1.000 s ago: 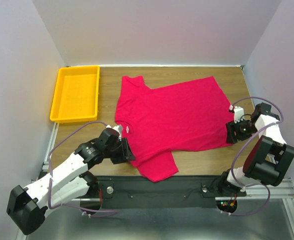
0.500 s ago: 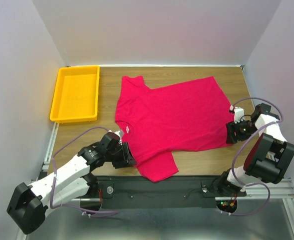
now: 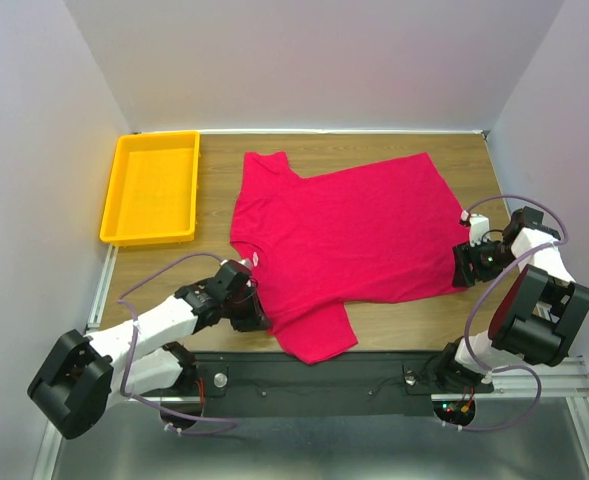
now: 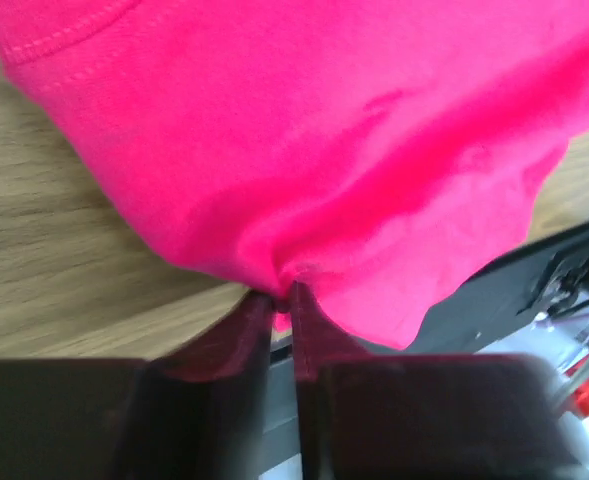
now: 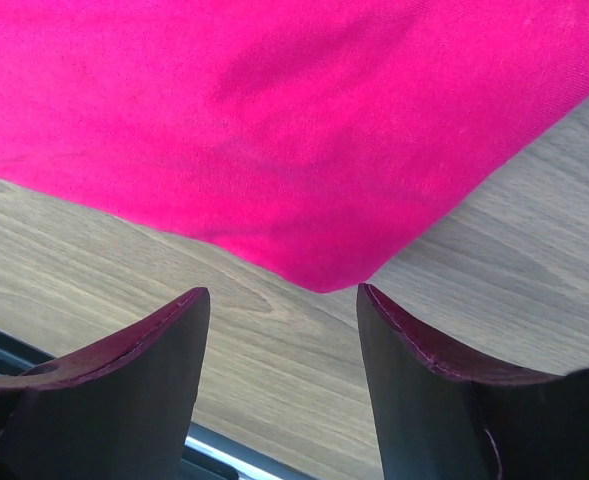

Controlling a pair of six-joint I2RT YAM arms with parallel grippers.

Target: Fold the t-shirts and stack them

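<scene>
Wood table (image 3: 404, 318), red t-shirt (image 3: 344, 230) spread, yellow tray (image 3: 115, 190), pale walls (image 3: 314, 60)

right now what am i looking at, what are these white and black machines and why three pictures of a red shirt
These are two robot arms bolted at the near edge of a wooden table, each ending in a two-finger claw. The wide picture comes from a fixed camera above and behind them. The two close-ups come from a small camera on each wrist, so that claw's own fingers show at the bottom. A red t-shirt lies spread flat on the table, with an empty yellow tray at the far left. The left claw is pinched shut on the shirt's near-left edge. The right claw is open and holds nothing, with a shirt corner just ahead of the gap.
</scene>
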